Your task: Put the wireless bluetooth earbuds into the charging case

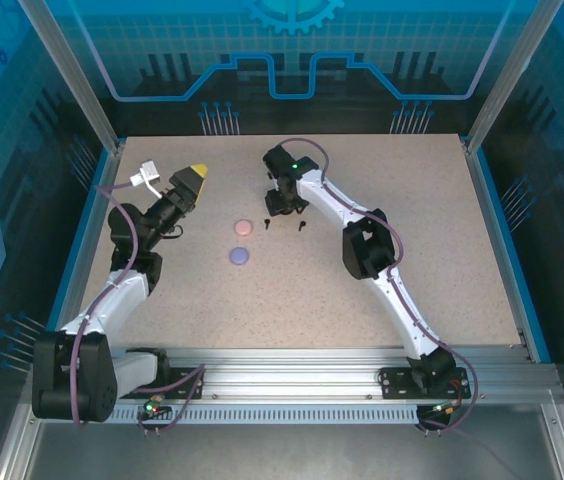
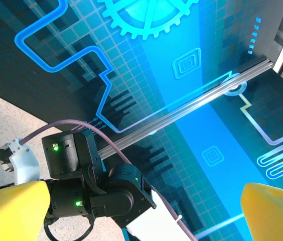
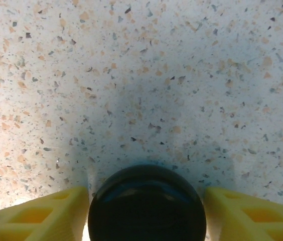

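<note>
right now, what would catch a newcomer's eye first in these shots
A glossy black round case sits between the right gripper's yellow fingers against the speckled table. Mid-table lie a pink case and a lilac case; the left gripper is raised, wide open.

The left arm [image 1: 112, 300] and right arm [image 1: 397, 300] share white moulded link shells, black cylindrical joint housings with small green lights, and a mauve cable [image 2: 71, 121] running along each. The left gripper [image 1: 198, 170] and right gripper [image 3: 146, 216] carry yellow wedge-shaped fingers [image 3: 41, 216].

Black case [image 3: 146, 203], pink case [image 1: 243, 228], lilac case [image 1: 239, 256]; table [image 1: 412, 250] speckled beige.
</note>
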Controlling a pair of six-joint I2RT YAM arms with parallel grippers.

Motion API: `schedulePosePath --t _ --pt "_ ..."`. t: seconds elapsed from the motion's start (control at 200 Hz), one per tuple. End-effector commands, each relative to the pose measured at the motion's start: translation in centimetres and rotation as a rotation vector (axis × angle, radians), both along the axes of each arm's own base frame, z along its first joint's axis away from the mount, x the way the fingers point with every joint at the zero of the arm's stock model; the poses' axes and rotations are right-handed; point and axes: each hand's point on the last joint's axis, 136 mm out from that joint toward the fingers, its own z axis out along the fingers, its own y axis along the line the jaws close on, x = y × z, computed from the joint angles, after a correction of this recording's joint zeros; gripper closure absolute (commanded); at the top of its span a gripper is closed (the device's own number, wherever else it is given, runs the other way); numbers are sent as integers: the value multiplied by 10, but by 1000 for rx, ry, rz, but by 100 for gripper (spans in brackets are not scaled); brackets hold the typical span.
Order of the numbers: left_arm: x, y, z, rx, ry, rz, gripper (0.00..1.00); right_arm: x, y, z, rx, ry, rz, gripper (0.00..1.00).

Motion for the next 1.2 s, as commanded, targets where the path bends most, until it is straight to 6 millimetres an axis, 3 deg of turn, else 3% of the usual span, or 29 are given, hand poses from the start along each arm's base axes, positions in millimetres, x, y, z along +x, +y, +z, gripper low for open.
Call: schedulePosePath --t 0.0,0.095,0.24,0.375,0.63,0.885,1.02,1.196 --pt "0 -2 11 31 -53 -18 1 -3 10 -17 13 25 33 44" --pt "1 -4 9 33 -54 -28 1 -3 12 -16 32 29 33 54" --pt "3 -3 9 -1 -51 -35 1 -2 14 -2 57 19 18 60" --pt "9 1 9 -17 -18 -10 1 1 17 26 102 -18 -10 61" --pt "3 8 30 -67 -55 32 1 3 22 75 182 -82 -41 62" --pt "9 1 41 -219 -12 -70 1 1 24 103 210 -121 -44 62" --pt "3 5 56 -219 -143 -52 1 -6 27 117 232 -127 -57 62" --pt "-1 8 57 -197 -207 -24 1 -22 26 135 265 -131 -112 63"
